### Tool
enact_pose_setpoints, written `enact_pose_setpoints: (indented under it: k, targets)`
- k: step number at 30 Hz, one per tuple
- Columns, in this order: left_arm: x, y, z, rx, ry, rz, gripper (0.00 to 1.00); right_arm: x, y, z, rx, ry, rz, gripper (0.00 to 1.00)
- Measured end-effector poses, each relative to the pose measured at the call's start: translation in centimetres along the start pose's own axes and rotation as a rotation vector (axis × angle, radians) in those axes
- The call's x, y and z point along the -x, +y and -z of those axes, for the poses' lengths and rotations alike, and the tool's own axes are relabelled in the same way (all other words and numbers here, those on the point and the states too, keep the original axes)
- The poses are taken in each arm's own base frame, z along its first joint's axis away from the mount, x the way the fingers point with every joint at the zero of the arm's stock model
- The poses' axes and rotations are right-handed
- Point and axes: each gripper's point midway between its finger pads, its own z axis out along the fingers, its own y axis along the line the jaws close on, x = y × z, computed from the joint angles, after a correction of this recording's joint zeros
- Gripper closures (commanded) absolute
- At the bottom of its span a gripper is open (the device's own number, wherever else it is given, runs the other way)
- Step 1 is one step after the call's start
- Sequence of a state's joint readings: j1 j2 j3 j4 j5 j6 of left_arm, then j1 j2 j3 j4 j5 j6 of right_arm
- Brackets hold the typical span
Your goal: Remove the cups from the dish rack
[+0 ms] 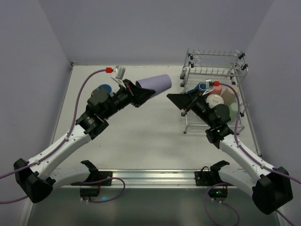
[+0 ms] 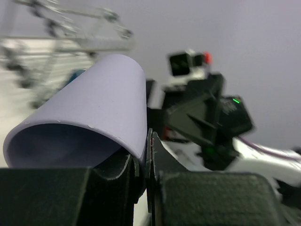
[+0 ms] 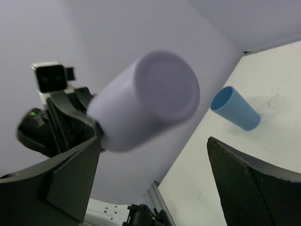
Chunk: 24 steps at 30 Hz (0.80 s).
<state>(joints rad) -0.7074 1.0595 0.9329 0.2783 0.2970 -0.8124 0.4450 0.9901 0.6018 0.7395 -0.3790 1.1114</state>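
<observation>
My left gripper [image 1: 139,95] is shut on the rim of a tall lavender tumbler [image 1: 156,83] and holds it on its side above the table, base towards the rack. In the left wrist view the fingers [image 2: 155,155] pinch the tumbler's wall [image 2: 99,106]. My right gripper [image 1: 180,100] is open and empty, just right of the tumbler's base [image 3: 153,94], apart from it. A light-blue tumbler [image 3: 235,108] stands on the table at the far left [image 1: 104,88]. The dish rack [image 1: 214,70] at the back right holds a dark-blue mug [image 1: 203,87], a beige cup [image 1: 214,100] and a green cup [image 1: 222,112].
A white cup [image 1: 231,96] and an orange-red item [image 1: 217,87] also sit in the rack's lower tier. Grey walls close the table on the left, back and right. The right arm [image 2: 207,122] shows in the left wrist view, close behind the tumbler.
</observation>
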Motion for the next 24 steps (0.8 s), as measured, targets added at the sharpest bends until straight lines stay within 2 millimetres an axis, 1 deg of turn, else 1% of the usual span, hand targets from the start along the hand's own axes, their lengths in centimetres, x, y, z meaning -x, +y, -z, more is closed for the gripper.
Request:
enact_pose_setpoints:
  k: [2, 4, 6, 7, 9, 11, 13, 14, 16, 17, 19, 21, 24]
  targets:
    - [2.8, 1.6, -0.2, 0.141, -0.044, -0.095, 1.00, -0.7, -1.1, 0.5, -0.044, 0.024, 0.019, 0.01]
    - [5.7, 3.1, -0.1, 0.286, -0.062, -0.181, 1.00, -1.3, -2.0, 1.3, -0.096, 0.051, 0.044, 0.01]
    - [8.5, 4.8, 0.5, 0.427, -0.061, -0.252, 1.00, -1.7, -2.3, 2.2, -0.132, 0.069, 0.082, 0.01]
    - [9.6, 6.0, 0.9, 0.490, -0.060, -0.273, 1.00, -1.7, -2.3, 2.7, -0.147, 0.075, 0.101, 0.01]
    - [11.7, 9.2, 2.6, 0.653, -0.042, -0.315, 1.00, -1.9, -2.4, 3.5, -0.168, 0.084, 0.140, 0.01]
    - [13.1, 13.3, 5.3, 0.832, -0.010, -0.334, 1.00, -2.2, -2.6, 4.4, -0.193, 0.103, 0.175, 0.01]
    - [13.3, 17.5, 8.4, 1.004, 0.052, -0.328, 1.00, -2.6, -3.2, 5.1, -0.221, 0.129, 0.202, 0.01]
    - [13.1, 19.0, 9.6, 1.063, 0.084, -0.318, 1.00, -2.9, -3.6, 5.4, -0.237, 0.143, 0.213, 0.01]
    - [11.9, 22.1, 12.1, 1.181, 0.177, -0.285, 1.00, -3.3, -4.2, 5.9, -0.262, 0.166, 0.229, 0.01]
    - [11.2, 23.3, 12.9, 1.223, 0.224, -0.270, 1.00, -3.5, -4.4, 6.2, -0.274, 0.178, 0.237, 0.01]
    - [9.9, 24.9, 13.9, 1.277, 0.303, -0.245, 1.00, -3.8, -4.7, 6.6, -0.287, 0.193, 0.253, 0.01]
    - [9.3, 25.5, 14.2, 1.301, 0.356, -0.229, 1.00, -3.9, -4.8, 6.9, -0.293, 0.201, 0.266, 0.01]
    - [9.9, 25.5, 13.8, 1.312, 0.370, -0.227, 1.00, -4.1, -5.0, 7.2, -0.298, 0.210, 0.276, 0.01]
